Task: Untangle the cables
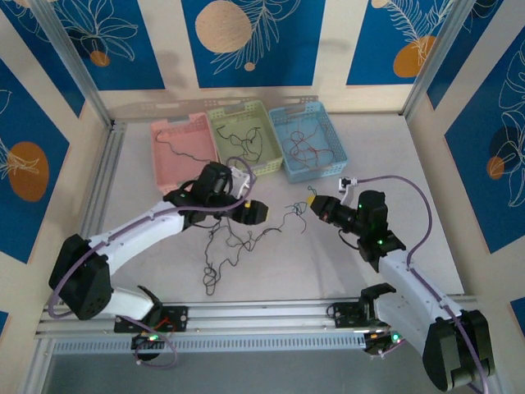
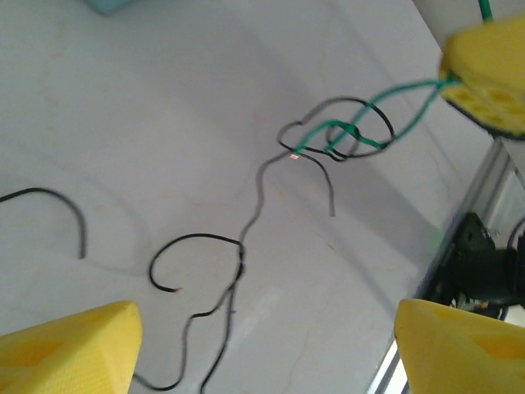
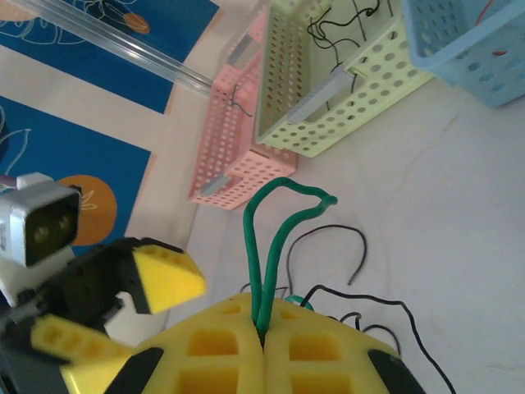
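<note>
A loose tangle of thin black cables (image 1: pixel 234 245) lies on the white table between the arms. My left gripper (image 1: pixel 256 212) hovers over it, open; in the left wrist view its yellow fingertips (image 2: pixel 70 349) stand wide apart above black strands (image 2: pixel 234 271), holding nothing. A green cable (image 2: pixel 373 107) is knotted with a black loop (image 2: pixel 349 131) and runs up into my right gripper (image 2: pixel 492 74). The right gripper (image 3: pixel 262 336) is shut on the green cable (image 3: pixel 275 238), whose doubled loop sticks out past the pads. In the top view the right gripper (image 1: pixel 313 201) faces the left one.
Three baskets stand in a row at the back: pink (image 1: pixel 182 148), green (image 1: pixel 244 135) and blue (image 1: pixel 308 139), each holding thin wires. A metal rail (image 1: pixel 246 316) runs along the table's near edge. Frame posts rise at the back corners.
</note>
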Robot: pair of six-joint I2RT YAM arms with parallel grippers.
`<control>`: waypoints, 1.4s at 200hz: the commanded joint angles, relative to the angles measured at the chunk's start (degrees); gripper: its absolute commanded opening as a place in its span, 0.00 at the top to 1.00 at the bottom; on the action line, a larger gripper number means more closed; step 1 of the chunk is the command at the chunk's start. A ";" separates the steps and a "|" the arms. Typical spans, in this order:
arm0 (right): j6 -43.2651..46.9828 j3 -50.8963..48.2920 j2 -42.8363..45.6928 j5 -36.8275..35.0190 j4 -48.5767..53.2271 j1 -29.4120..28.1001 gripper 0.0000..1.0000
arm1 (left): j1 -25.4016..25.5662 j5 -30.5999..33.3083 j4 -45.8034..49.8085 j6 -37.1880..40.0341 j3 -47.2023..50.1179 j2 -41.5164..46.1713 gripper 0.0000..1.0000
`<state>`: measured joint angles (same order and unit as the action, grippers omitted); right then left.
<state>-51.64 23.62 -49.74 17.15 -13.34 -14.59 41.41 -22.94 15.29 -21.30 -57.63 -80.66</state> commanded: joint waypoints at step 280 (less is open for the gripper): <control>-4.12 1.30 -1.38 5.14 4.60 11.27 1.00 | 3.02 19.68 -13.59 -1.80 6.13 -11.39 1.00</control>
<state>-56.93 26.46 -51.96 19.42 -10.48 -6.81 46.41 -11.62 -4.47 -21.82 -55.09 -99.42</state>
